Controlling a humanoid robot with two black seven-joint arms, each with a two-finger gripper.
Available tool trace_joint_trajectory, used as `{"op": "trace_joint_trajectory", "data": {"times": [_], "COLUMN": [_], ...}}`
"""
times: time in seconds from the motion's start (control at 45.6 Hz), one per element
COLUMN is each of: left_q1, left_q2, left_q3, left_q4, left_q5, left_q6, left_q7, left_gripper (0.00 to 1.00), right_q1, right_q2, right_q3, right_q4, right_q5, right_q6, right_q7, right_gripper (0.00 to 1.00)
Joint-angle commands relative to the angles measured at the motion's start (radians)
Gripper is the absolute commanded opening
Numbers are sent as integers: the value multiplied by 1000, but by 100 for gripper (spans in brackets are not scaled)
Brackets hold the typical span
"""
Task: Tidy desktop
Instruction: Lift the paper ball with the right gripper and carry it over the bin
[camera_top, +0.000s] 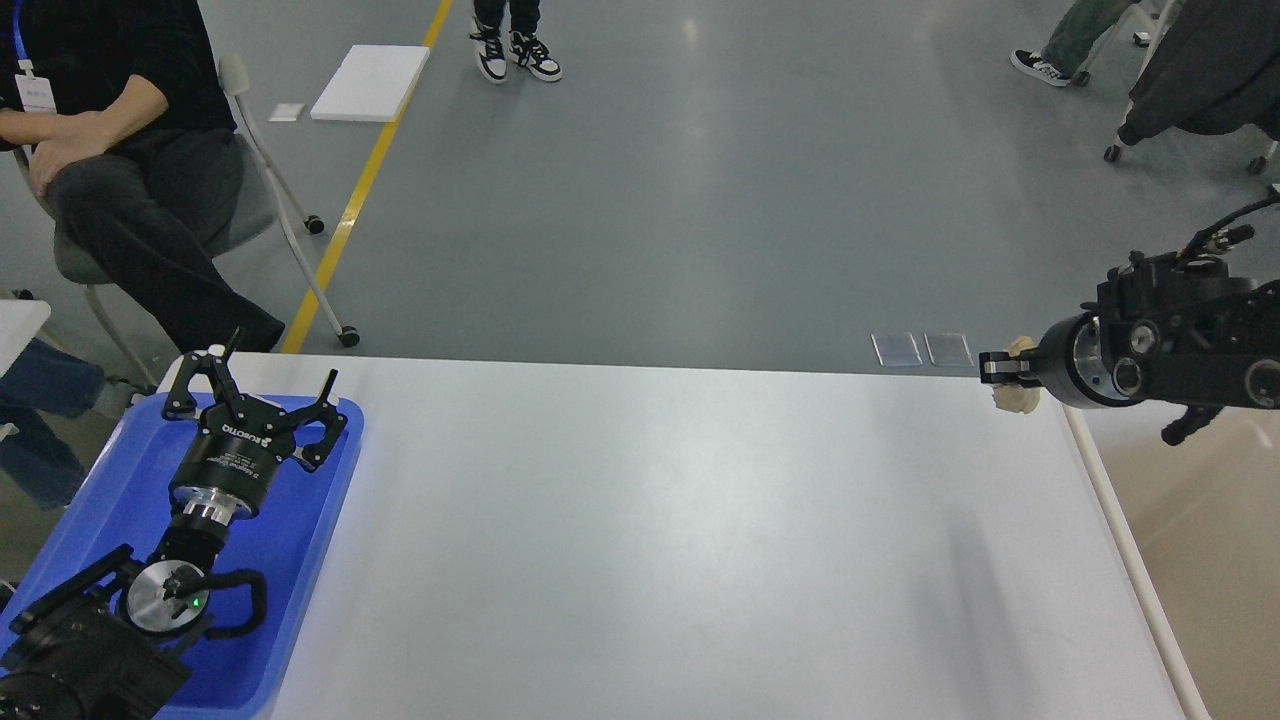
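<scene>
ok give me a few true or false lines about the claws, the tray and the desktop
1. The left claw is open above the blue tray. True.
2. The right claw is empty. False: it is shut on a small beige object.
3. The blue tray sits at the right end of the desktop. False: it is at the left end.
4. The right claw is near the desktop's far right corner. True.
5. A seated person is beyond the tray, on the left. True.
</scene>
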Motion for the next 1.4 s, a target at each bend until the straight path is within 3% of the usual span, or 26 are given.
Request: {"op": "trace_joint_trajectory", "data": {"times": [0.0,0.285,0.482,0.701,0.942,1.381], "left_q1": [1,1,1,1,1,1], "left_q2": [0,0,0,0,0,0], "left_q3": [0,0,0,0,0,0], "left_q4": [0,0,0,0,0,0], "left_q5": [0,0,0,0,0,0], "left_q6": [0,0,0,0,0,0], "left_q7": [0,0,0,0,0,0], "left_gripper": [99,99,99,99,99,99], "right_q1": [214,481,595,676,649,330], "right_q2": [-69,-155,-172,-176,-204,-414], "right_q3": [-43,-37,-11,10,15,30], "right_q4": [141,216,218,218,204,-78], "right_q5": [1,4,6,8,-3,-180], "right_q6": [163,572,749,753,753,753], "right_q7": [0,0,0,0,-6,-8], "right_gripper": [0,0,0,0,0,0]}}
